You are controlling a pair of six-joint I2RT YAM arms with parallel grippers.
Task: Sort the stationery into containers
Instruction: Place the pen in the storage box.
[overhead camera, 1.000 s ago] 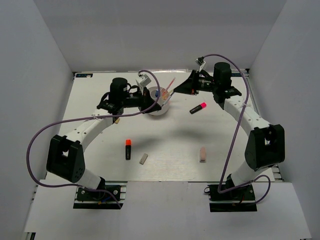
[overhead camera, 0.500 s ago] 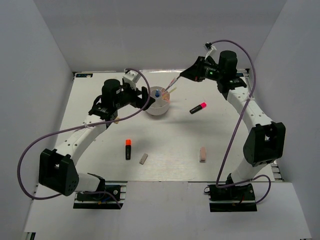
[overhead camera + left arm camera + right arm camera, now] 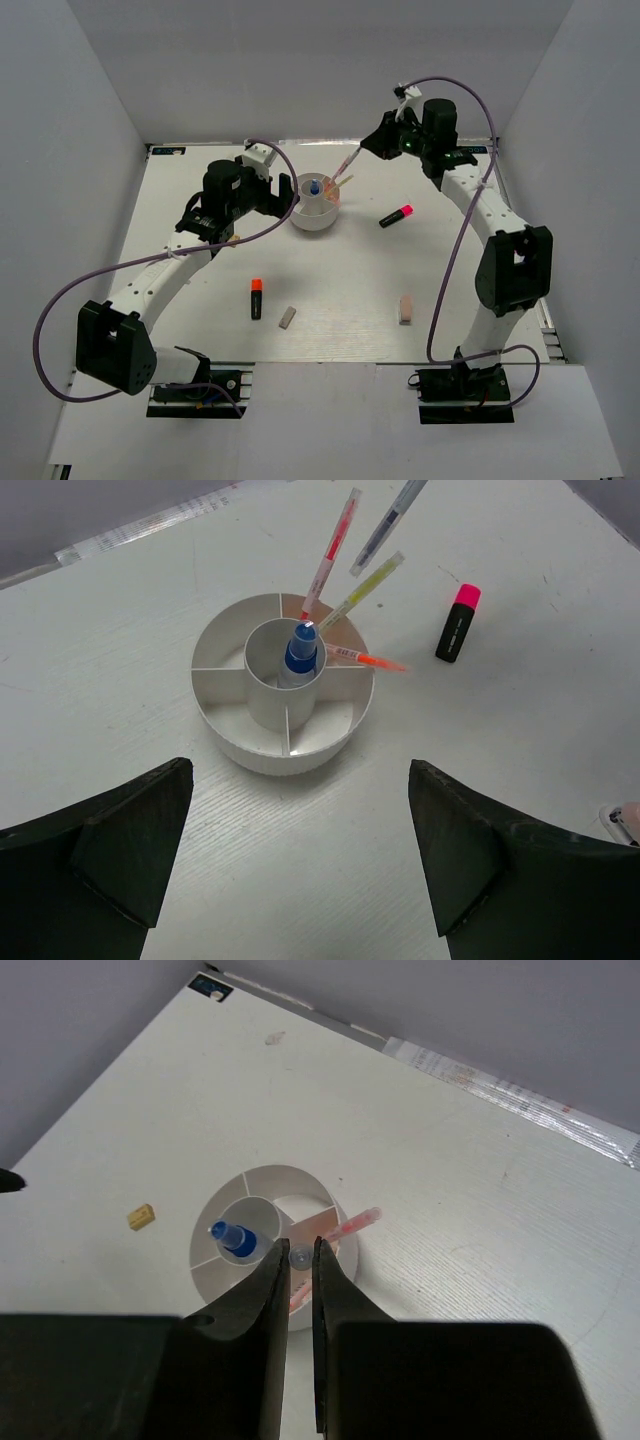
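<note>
The round white tub (image 3: 316,214) (image 3: 250,748) (image 3: 215,1222) sits at the table's back middle. A blue-capped bottle (image 3: 300,652) (image 3: 232,1237) stands in its centre cup. A pink pen (image 3: 331,552), a yellow pen (image 3: 361,588) and an orange-pink pen (image 3: 352,658) lean out of its right compartment. My left gripper (image 3: 283,196) (image 3: 300,780) is open just left of the tub, holding nothing. My right gripper (image 3: 378,143) (image 3: 300,1250) is shut on a grey pen (image 3: 385,525), held above the tub's right side. A pink-capped highlighter (image 3: 397,216) (image 3: 457,625) lies right of the tub.
An orange-capped highlighter (image 3: 256,297), a grey eraser (image 3: 287,318) and a pink eraser (image 3: 405,308) lie on the near half of the table. A small beige eraser (image 3: 141,1217) lies left of the tub. Grey walls close in the back and sides.
My left gripper has opened and drawn back to the left, away from the tub. My right gripper has moved towards the back with the grey pen still in it.
</note>
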